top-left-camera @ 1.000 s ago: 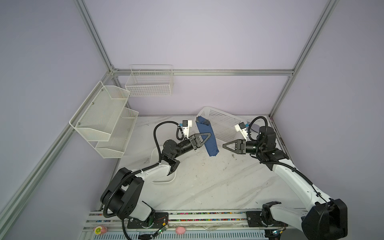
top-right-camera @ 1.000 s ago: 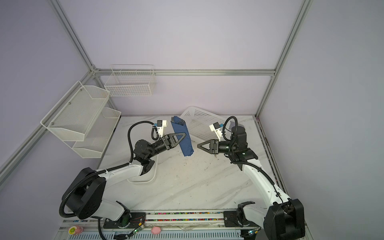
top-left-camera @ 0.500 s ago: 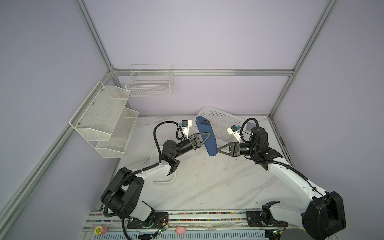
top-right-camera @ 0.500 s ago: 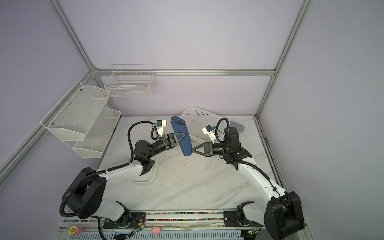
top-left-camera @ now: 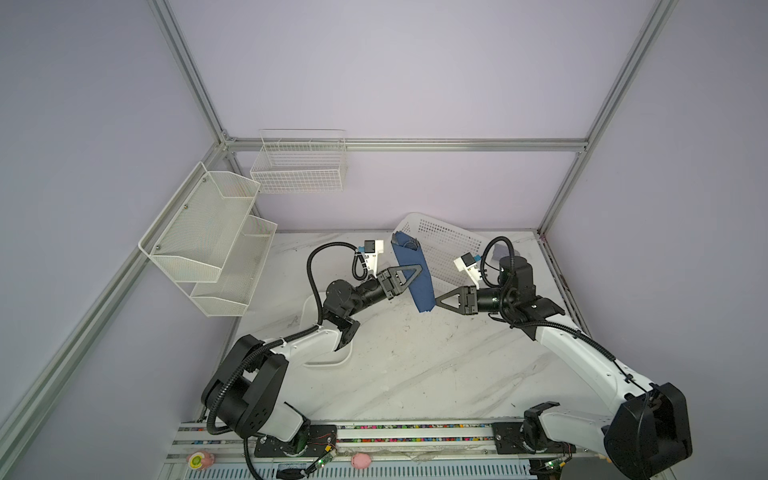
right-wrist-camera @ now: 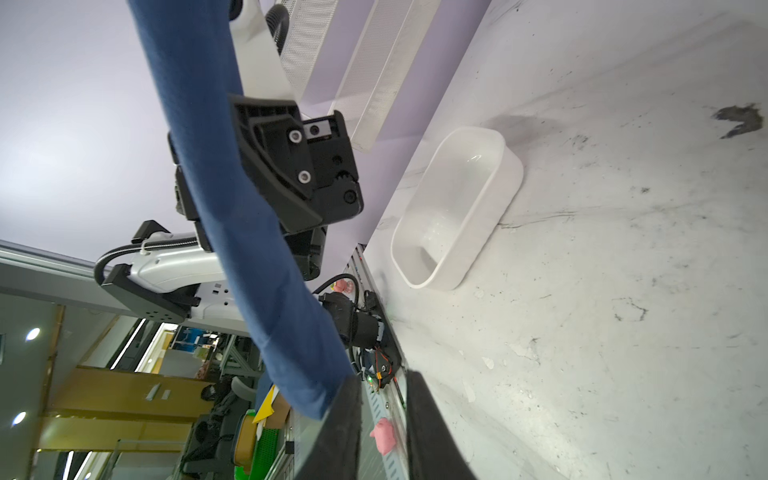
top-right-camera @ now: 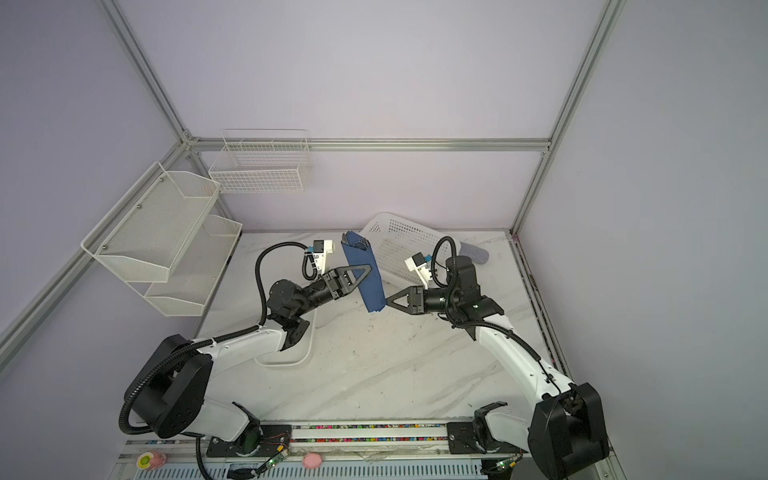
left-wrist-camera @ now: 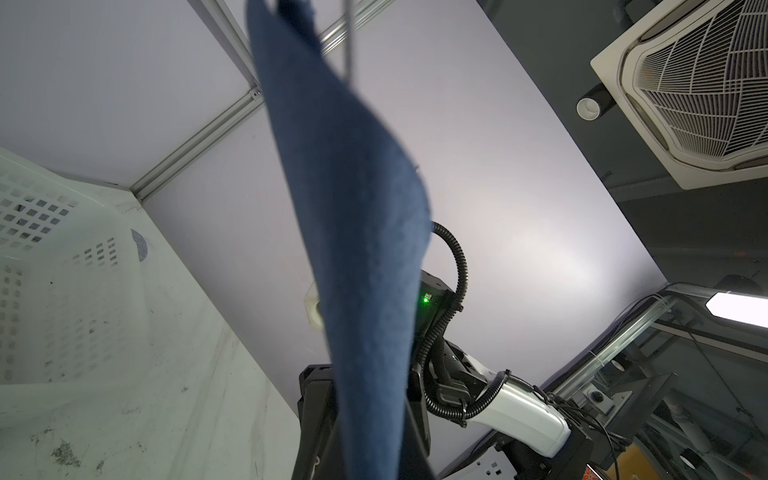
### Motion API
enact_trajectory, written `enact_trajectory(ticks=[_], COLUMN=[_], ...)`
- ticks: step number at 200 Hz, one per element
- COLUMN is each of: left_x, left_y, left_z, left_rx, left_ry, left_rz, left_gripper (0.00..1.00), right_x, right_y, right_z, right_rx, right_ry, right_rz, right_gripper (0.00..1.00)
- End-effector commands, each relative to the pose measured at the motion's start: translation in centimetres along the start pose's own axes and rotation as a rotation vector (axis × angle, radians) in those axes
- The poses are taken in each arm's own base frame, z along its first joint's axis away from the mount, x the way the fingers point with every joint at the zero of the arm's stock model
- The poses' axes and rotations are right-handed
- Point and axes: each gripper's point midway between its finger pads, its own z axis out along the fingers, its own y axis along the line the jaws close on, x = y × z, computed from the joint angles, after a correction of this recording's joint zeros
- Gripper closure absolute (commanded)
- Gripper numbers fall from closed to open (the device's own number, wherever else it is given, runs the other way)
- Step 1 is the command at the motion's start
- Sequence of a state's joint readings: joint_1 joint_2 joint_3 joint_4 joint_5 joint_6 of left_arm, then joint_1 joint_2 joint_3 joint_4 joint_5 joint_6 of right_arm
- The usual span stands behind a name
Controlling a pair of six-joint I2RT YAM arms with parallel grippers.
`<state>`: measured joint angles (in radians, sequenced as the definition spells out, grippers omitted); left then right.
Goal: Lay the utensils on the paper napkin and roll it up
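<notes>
The paper napkin (top-left-camera: 417,277) (top-right-camera: 368,276) is a navy roll held off the table, tilted, with my left gripper (top-left-camera: 419,271) (top-right-camera: 367,269) shut around its middle. Thin metal ends of the utensils (top-left-camera: 409,244) (left-wrist-camera: 350,45) poke out of its upper end; the rest of them is hidden inside. My right gripper (top-left-camera: 435,300) (top-right-camera: 386,300) sits at the roll's lower end. In the right wrist view the napkin (right-wrist-camera: 249,232) ends against the outside of one finger (right-wrist-camera: 345,415). The right gripper (right-wrist-camera: 382,384) is narrowly open with nothing between its jaws.
A white dish (top-left-camera: 332,359) (right-wrist-camera: 457,208) lies on the marble table under the left arm. A white perforated basket (top-left-camera: 446,249) leans at the back, with a grey-blue case (top-right-camera: 473,253) beside it. Mesh shelves (top-left-camera: 216,232) and a wire basket (top-left-camera: 299,166) hang on the walls.
The right gripper has travelled left to the lower end of the napkin roll and its jaws have narrowed. The left gripper and the roll have stayed put.
</notes>
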<state>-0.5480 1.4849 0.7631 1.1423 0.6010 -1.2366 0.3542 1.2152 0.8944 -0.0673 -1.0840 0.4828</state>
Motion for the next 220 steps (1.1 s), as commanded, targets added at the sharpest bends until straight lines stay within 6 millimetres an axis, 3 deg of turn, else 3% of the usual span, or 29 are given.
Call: enact_trajectory(ticks=[1, 17, 47, 53, 55, 59, 88, 116, 141, 168, 191, 220], left_x=[-2.1, -1.9, -1.5, -1.4, -1.6, -1.7, -1.6, -1.6, -1.7, -1.6, -1.6, -1.5], left_y=[-3.5, -3.3, -2.8, -2.4, -3.6, -3.9, -3.7, -3.5, -3.5, -3.4, -3.3, -3.3], left_z=[0.4, 0.2, -0.3, -0.3, -0.5, -0.6, -0.8, -0.8, -0.8, -0.9, -1.0, -1.2], left_rx=[0.088, 0.077, 0.043, 0.032, 0.05, 0.053, 0.033, 0.022, 0.019, 0.017, 0.015, 0.014], left_ry=[-0.051, -0.047, -0.043, -0.041, -0.048, -0.05, -0.048, -0.045, -0.049, -0.05, -0.048, -0.05], left_rz=[0.09, 0.085, 0.082, 0.079, 0.094, 0.099, 0.092, 0.092, 0.089, 0.09, 0.087, 0.087], left_gripper=[0.98, 0.98, 0.98, 0.98, 0.98, 0.98, 0.99, 0.99, 0.99, 0.99, 0.99, 0.99], right_x=[-2.2, -4.0, -6.4, -6.9, -7.0, -7.3, -9.1, -9.3, -8.0, -5.8, -4.4, -3.2], right_y=[0.2, -2.3, -10.4, -11.4, -11.7, -12.3, -16.0, -18.7, -20.1, -20.2, -20.4, -18.9], right_z=[-1.1, -2.6, -5.6, -5.7, -5.7, -5.8, -5.7, -4.1, -2.7, -1.0, -0.7, 0.7], right_rx=[0.098, 0.231, 0.615, 0.649, 0.661, 0.682, 0.794, 0.809, 0.785, 0.689, 0.678, 0.599], right_ry=[-0.093, -0.193, -0.308, -0.306, -0.305, -0.308, -0.291, -0.206, -0.087, 0.001, 0.012, 0.014], right_rz=[-0.07, -0.035, 0.059, 0.063, 0.065, 0.068, 0.053, 0.076, 0.08, 0.124, 0.151, 0.168], right_gripper=[0.74, 0.72, 0.64, 0.62, 0.61, 0.6, 0.51, 0.46, 0.45, 0.45, 0.45, 0.45])
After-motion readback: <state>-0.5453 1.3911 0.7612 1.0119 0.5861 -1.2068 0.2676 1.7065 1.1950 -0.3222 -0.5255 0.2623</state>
